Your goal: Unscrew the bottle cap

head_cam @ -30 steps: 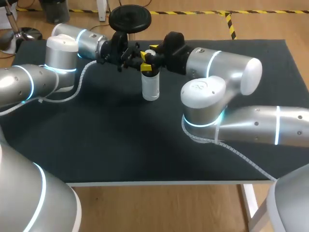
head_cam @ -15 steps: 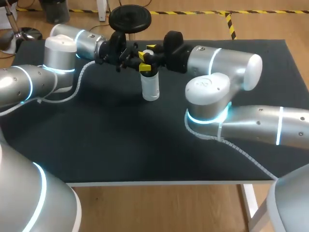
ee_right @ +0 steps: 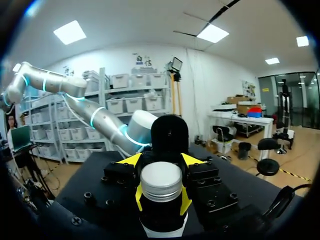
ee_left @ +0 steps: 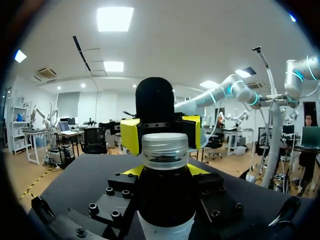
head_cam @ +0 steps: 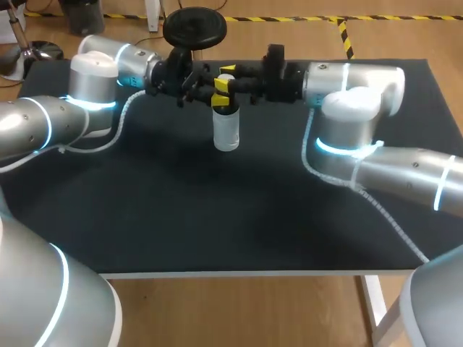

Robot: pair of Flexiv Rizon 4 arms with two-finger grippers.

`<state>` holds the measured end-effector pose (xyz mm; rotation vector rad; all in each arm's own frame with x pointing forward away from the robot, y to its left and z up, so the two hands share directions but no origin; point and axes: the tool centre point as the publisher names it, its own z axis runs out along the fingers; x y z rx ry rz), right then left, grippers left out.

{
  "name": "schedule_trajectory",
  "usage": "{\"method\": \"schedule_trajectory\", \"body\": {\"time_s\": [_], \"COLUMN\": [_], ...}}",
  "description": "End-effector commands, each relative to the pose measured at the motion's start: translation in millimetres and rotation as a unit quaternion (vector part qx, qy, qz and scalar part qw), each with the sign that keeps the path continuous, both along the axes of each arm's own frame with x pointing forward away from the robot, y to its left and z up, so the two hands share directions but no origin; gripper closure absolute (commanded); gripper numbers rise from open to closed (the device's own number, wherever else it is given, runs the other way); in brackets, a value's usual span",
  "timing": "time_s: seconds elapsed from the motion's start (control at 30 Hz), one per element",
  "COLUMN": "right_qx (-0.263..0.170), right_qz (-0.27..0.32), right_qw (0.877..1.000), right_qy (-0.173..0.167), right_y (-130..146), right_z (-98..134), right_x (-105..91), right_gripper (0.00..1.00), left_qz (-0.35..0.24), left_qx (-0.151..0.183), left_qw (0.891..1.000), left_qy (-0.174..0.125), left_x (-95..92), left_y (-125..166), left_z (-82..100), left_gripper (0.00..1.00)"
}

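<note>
Turn the cap, hold the bottle firm

The small white plastic bottle (head_cam: 226, 130) stands upright on the black bench (head_cam: 217, 217), toward its far side, between the two arms. The left arm (head_cam: 94, 79) comes in level from one side. Its jaws are clamped on the dark neck of the bottle, just under the silver ribbed screw cap (ee_right: 161, 181). The right arm (head_cam: 347, 94) comes in from the opposite side, and its yellow fingertips (ee_left: 131, 136) sit on both sides of the cap. As far as I can judge they press on it, so the right jaws are closed on the cap.

The step in hand seems to be the turning itself. To do it well, the right wrist should turn exactly around the axis of the bottle, otherwise the cap will be pulled sideways and the thread may jam. The left jaws must not give way, or the whole bottle will turn together with the cap. The two sets of fingers are very near each other, so the turn should be short enough that they do not touch. The right jaws should also be free to rise a little as the thread opens
</note>
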<state>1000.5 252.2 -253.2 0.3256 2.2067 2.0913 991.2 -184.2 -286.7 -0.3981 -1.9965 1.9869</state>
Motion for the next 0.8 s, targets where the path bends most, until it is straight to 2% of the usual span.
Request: {"method": "schedule_trajectory", "body": {"time_s": [0.03,0.2,0.3,0.37,0.4,0.43,0.47,0.5,0.53,0.57,0.67,0.73,0.77,0.8], "right_qx": [0.054,0.054,0.049,0.046,0.045,0.042,0.039,0.036,0.034,0.029,0.022,0.017,0.016,0.015], "right_qz": [0.225,0.340,0.405,0.452,0.463,0.495,0.501,0.527,0.537,0.559,0.601,0.616,0.631,0.635], "right_qw": [0.973,0.939,0.913,0.891,0.885,0.868,0.864,0.849,0.843,0.828,0.798,0.787,0.775,0.772], "right_qy": [0.002,0.015,0.014,0.016,0.016,0.020,0.015,0.021,0.021,0.024,0.030,0.032,0.033,0.034], "right_y": [-8.0,-2.6,-3.4,-2.4,-2.0,-1.2,-1.4,-1.4,-2.5,-3.7,-4.9,-4.1,-2.6,-2.9], "right_z": [-9.1,-10.0,-8.6,-8.0,-7.9,-8.1,-7.7,-7.4,-7.4,-7.8,-10.8,-12.0,-13.1,-13.4], "right_x": [4.3,-1.5,-6.6,-10.1,-10.7,-12.9,-13.7,-15.5,-16.6,-18.1,-20.1,-20.3,-20.6,-21.4], "right_gripper": [1.00,1.00,1.00,1.00,1.00,1.00,1.00,1.00,1.00,1.00,1.00,1.00,1.00,1.00], "left_qz": [0.000,0.000,0.000,0.000,0.000,0.000,0.000,0.000,0.000,0.000,0.000,0.000,0.000,0.000], "left_qx": [-0.001,-0.001,-0.001,-0.001,-0.001,-0.001,-0.001,-0.001,-0.001,-0.001,-0.001,-0.001,-0.001,-0.001], "left_qw": [1.000,1.000,1.000,1.000,1.000,1.000,1.000,1.000,1.000,1.000,1.000,1.000,1.000,1.000], "left_qy": [-0.001,-0.001,-0.001,-0.001,-0.001,-0.001,-0.001,-0.001,-0.001,-0.001,-0.001,-0.001,-0.001,-0.001], "left_x": [-1.8,-1.8,-1.8,-1.8,-1.8,-1.8,-1.8,-1.8,-1.8,-1.8,-1.8,-1.8,-1.8,-1.8], "left_y": [1.4,1.4,1.4,1.4,1.4,1.4,1.4,1.4,1.4,1.4,1.4,1.4,1.4,1.4], "left_z": [1.5,1.5,1.5,1.5,1.5,1.5,1.5,1.5,1.5,1.5,1.5,1.5,1.5,1.5], "left_gripper": [1.00,1.00,1.00,1.00,1.00,1.00,1.00,1.00,1.00,1.00,1.00,1.00,1.00,1.00]}}
